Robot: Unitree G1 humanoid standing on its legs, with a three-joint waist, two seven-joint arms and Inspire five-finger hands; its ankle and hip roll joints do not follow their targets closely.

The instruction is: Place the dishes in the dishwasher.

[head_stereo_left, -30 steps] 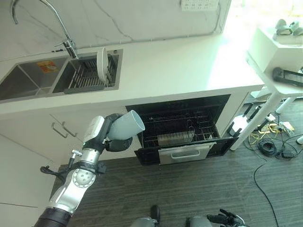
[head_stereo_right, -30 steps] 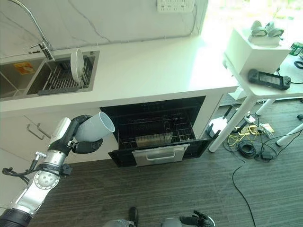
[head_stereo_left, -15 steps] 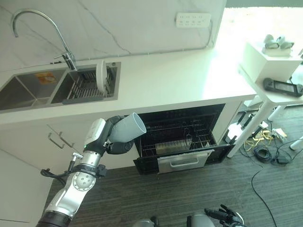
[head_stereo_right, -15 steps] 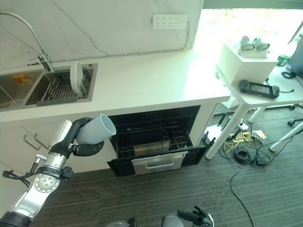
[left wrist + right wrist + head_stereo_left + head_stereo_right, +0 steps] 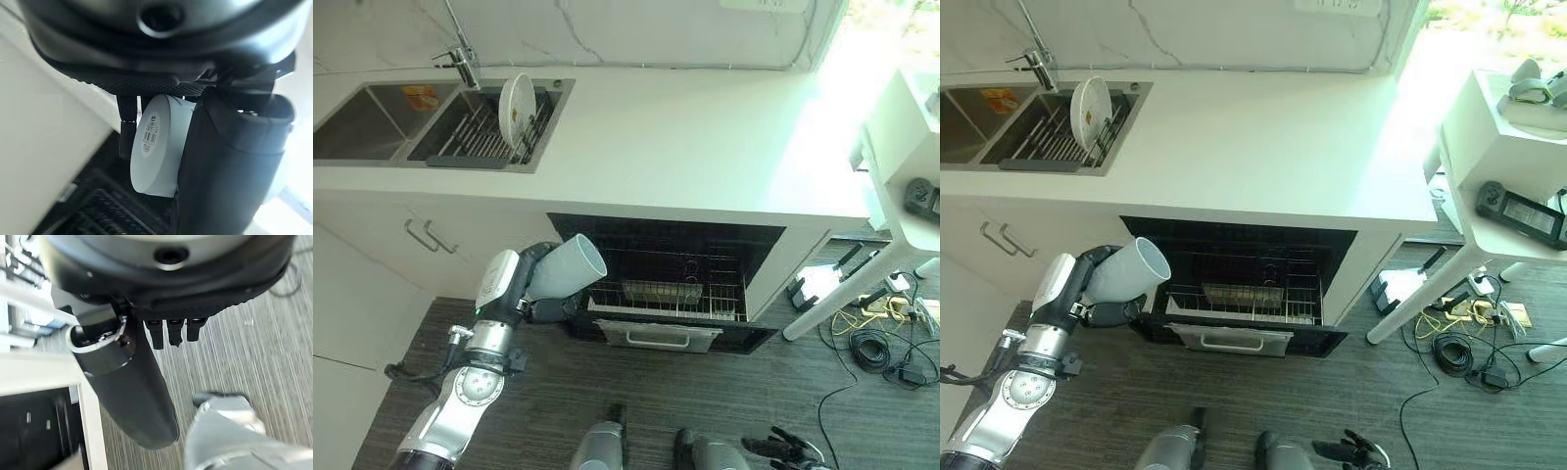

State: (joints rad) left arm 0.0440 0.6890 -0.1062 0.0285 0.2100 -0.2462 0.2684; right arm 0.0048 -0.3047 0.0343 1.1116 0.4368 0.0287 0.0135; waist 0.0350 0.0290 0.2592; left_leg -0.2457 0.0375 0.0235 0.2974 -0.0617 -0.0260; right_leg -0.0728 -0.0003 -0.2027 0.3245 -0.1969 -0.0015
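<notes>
My left hand is shut on a pale grey cup, which lies tilted with its mouth toward the dishwasher. It hangs just off the left front corner of the open dishwasher, whose wire rack is pulled out and holds a few items. In the left wrist view the cup sits between the thumb and the fingers, base toward the camera. A white plate stands upright in the drying rack in the sink. My right hand hangs over the floor with nothing in it.
The white counter runs above the dishwasher, with a faucet at the sink. A cabinet handle is to the left. A white side table with a black controller stands at the right, with cables on the floor beneath it.
The whole picture has shifted, so the camera moved. My left hand still holds the cup, now a little nearer the dishwasher's left front corner.
</notes>
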